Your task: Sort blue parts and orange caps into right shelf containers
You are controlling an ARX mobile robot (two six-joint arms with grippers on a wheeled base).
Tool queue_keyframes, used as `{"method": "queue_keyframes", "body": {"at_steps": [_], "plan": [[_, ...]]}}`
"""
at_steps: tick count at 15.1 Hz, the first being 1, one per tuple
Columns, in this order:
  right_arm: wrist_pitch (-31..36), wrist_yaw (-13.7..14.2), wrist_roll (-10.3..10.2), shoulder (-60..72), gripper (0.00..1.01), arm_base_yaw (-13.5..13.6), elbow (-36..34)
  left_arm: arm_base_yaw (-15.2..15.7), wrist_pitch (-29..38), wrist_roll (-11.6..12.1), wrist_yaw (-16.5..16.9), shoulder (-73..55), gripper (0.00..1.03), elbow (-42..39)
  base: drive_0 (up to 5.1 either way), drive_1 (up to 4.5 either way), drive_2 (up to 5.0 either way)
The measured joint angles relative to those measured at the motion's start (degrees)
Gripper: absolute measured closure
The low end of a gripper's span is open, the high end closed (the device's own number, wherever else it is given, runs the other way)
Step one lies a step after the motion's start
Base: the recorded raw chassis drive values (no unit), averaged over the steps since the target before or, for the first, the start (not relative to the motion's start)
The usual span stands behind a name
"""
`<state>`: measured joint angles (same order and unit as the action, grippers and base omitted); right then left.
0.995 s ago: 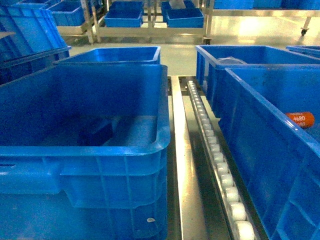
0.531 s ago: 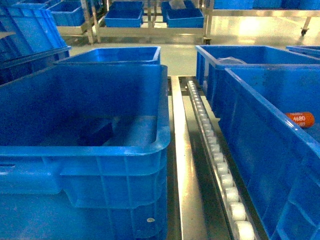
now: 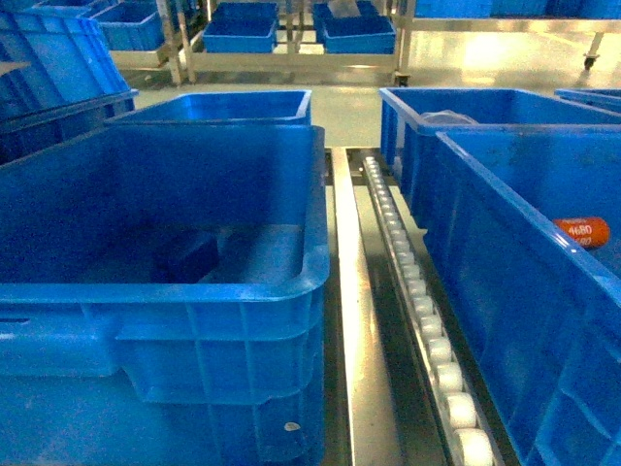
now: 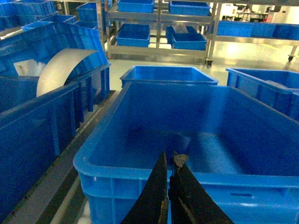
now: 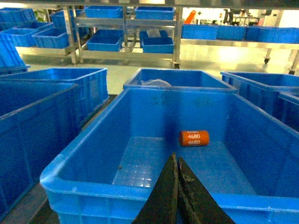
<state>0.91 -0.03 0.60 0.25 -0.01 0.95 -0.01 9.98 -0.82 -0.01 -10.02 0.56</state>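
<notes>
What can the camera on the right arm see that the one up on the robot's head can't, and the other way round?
Only the right wrist view shows the right arm's dark claw, its two tips pressed together, and the whole ribbed floor of the large blue plastic crate it hangs over.

Only the head view shows the metal roller track running between the crates.

Both show the small orange cylindrical cap with white lettering lying on its side in the right crate; the head view catches it only at its edge.
</notes>
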Motion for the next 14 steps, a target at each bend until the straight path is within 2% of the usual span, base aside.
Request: {"method": "queue_keyframes", "body": {"at_steps": [2,8,9,10,12,14], "plan": [[-1.4,0.1,0.0,0.0,1.00,0.0,-0.2,0.0,-10.4,0.0,0.2,7.7,1.01,0.0,0.0,0.00,0.0],[-1.2,0.0,-0.2,0.0,1.00,0.0,-0.2,0.0,-10.2,0.2,0.0,9.6,1.01,0.0,0.0,0.00,0.0],[-1.1,0.0,-0.1,0.0,0.92,0.0,-0.2,0.0,-10.2,0.2,0.0,9.6,0.92,0.0,0.0,0.00,0.0],[-1.1,0.0,-0.2,0.0,0.77,0.0,-0.2,0.0,-10.2,0.2,0.0,9.6,0.79,0.0,0.0,0.00,0.0],[-1.1,0.0,-0.2,0.0,0.55,0.0,-0.2,0.0,-10.2,0.2,0.0,9.6,0.58,0.0,0.0,0.00,0.0],[-1.1,0.0,-0.2,0.0,0.40,0.0,-0.2,0.0,-10.2,0.2,0.0,9.6,0.43,0.0,0.0,0.00,0.0]]}}
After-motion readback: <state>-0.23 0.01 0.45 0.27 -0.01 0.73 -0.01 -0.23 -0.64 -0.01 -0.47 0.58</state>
